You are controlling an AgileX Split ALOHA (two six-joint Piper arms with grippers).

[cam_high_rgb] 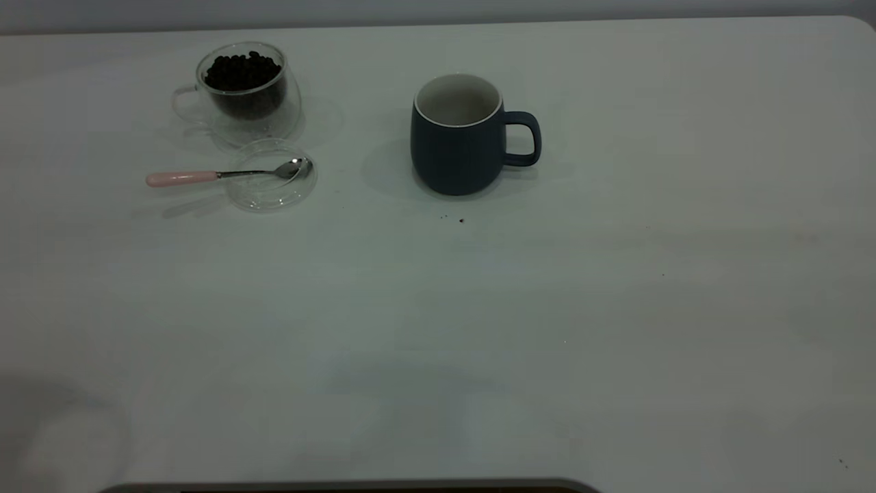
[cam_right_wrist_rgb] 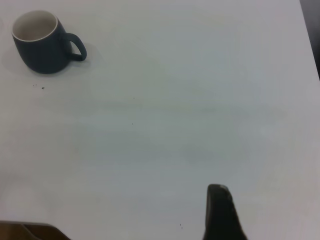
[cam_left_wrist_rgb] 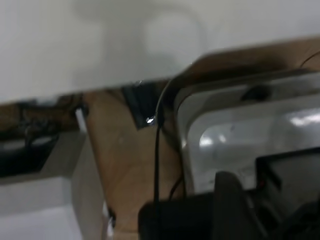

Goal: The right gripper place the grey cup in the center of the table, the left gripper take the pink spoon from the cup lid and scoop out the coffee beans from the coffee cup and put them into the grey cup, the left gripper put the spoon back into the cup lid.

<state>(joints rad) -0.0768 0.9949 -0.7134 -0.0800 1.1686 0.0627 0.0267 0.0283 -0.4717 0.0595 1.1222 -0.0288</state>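
Exterior view: grey cup (cam_high_rgb: 457, 147) stands mid-bench, clear of me; pink spoon (cam_high_rgb: 226, 174) rests on the cup lid (cam_high_rgb: 274, 185), handle overhanging for pickup. I cannot tell either gripper's state.

Grey cup (cam_high_rgb: 455, 154): dk blue-grey matte ext., off-white int. & rim.
Coffee cup (cam_high_rgb: 239, 96), left of grey cup: clear glass; coffee beans (cam_high_rgb: 241, 74) near-black.
Cup lid (cam_high_rgb: 274, 188): transparent.
Pink spoon (cam_high_rgb: 226, 174): pale pink handle, shiny metal bowl.
Table (cam_high_rgb: 479, 329): plain white w/ dark specks.
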